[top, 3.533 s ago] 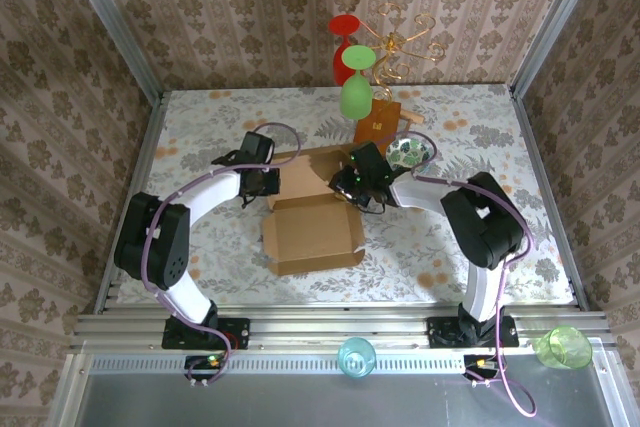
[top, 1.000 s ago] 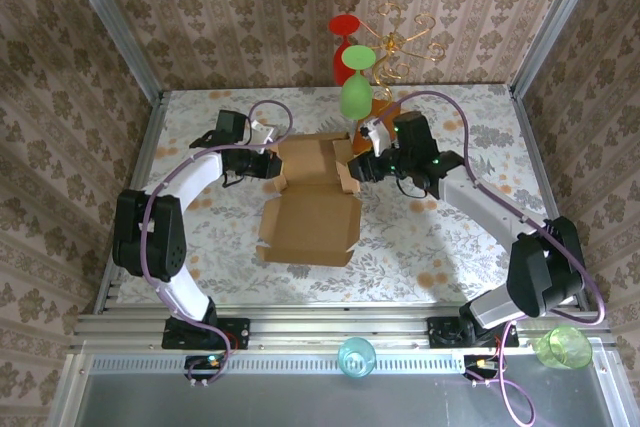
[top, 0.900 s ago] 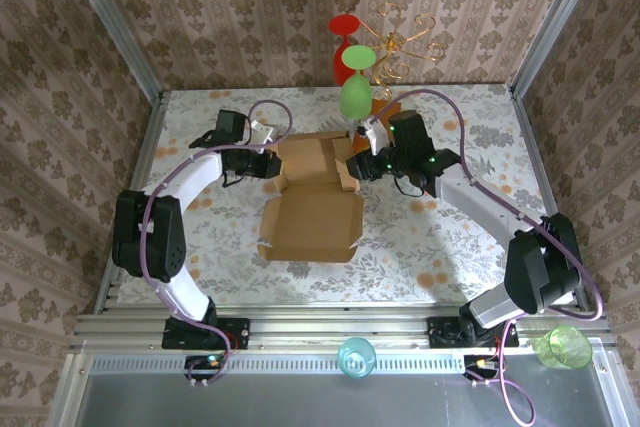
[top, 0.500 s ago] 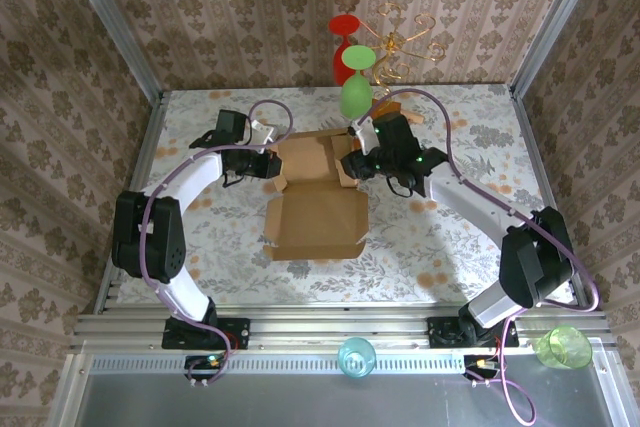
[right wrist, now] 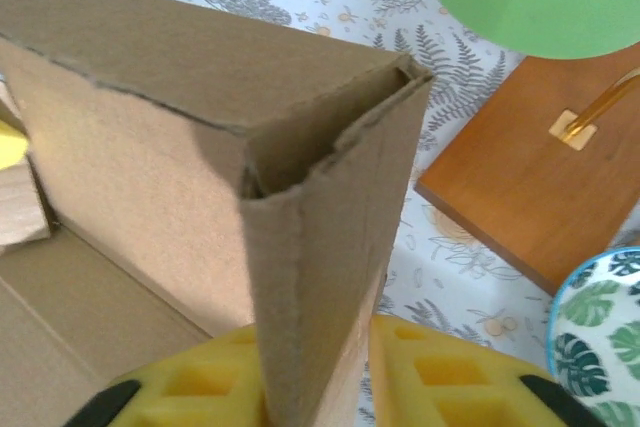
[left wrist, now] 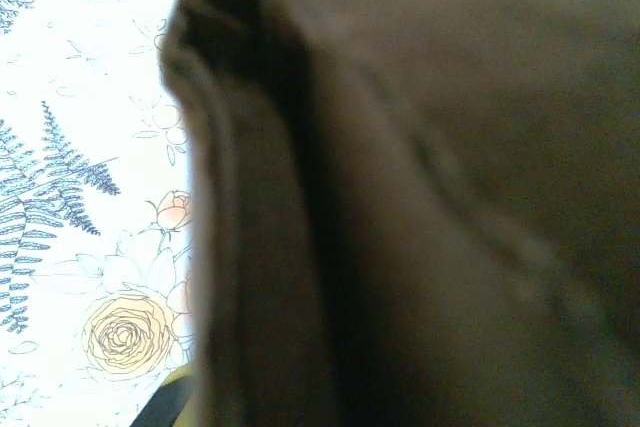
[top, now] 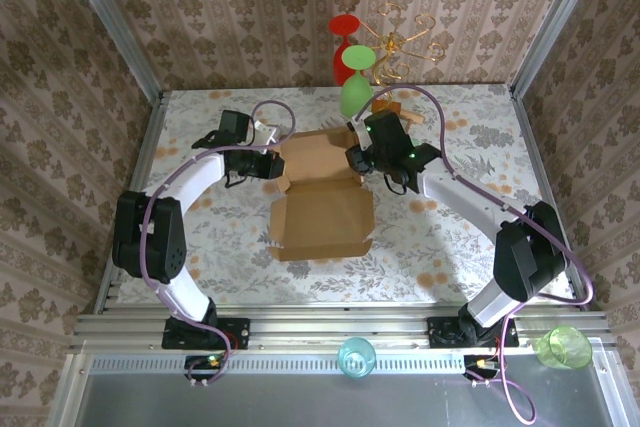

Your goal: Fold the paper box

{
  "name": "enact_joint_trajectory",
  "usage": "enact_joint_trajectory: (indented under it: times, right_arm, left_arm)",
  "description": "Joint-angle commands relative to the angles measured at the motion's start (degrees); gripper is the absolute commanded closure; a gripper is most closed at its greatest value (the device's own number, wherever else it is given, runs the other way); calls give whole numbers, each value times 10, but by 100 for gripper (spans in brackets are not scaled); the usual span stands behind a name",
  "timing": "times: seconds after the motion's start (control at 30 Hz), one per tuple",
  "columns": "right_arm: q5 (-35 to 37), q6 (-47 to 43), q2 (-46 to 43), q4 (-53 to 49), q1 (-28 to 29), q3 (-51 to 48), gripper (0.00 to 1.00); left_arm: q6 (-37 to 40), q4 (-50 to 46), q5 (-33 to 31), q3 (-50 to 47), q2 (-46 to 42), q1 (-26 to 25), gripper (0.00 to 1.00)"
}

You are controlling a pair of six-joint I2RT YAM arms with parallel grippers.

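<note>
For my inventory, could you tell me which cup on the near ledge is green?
The far-right cup is the green one; the middle cup is pale blue.

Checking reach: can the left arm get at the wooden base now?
Probably not: the left gripper is clamped on the paper box, whose raised wall, with the right gripper, stands before the wooden base.

Matt corrugated-cardboard paper box (right wrist: 150,177), smooth wooden board (right wrist: 510,197)

Blurred dark paper box (left wrist: 430,197) against floral tablecloth (left wrist: 80,147).
</note>
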Motion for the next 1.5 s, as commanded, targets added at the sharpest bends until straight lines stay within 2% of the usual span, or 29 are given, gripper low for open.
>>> enact_joint_trajectory:
  times: [0.0,0.17,0.3,0.6,0.9,1.03,1.07,1.3,1.47]
  right_arm:
    - [75,16,17,-31,13,27,82]
    - [132,37,24,-46,28,38,100]
    - [140,43,30,-60,29,53,100]
    - [158,42,53,-103,19,103,85]
    - [142,49,61,-112,11,116,75]
    - [138,53,63,-114,11,117,74]
    - [137,53,63,-114,11,117,76]
    - [167,64,60,-123,14,114,100]
    - [226,92,78,-180,21,146,100]
  left_arm:
    - [-13,-21,0,9,-23,-6,100]
    - [-26,-30,-17,15,-22,-13,100]
    - [-32,-43,-25,23,-20,-19,100]
    - [-37,-79,-44,43,-15,-24,100]
    - [-44,-87,-46,48,-15,-25,100]
    - [-46,-89,-47,48,-14,-26,100]
    - [-47,-90,-47,48,-15,-26,100]
    - [-66,-107,-56,63,-17,-28,100]
    - [-95,-132,-91,82,-15,-40,100]
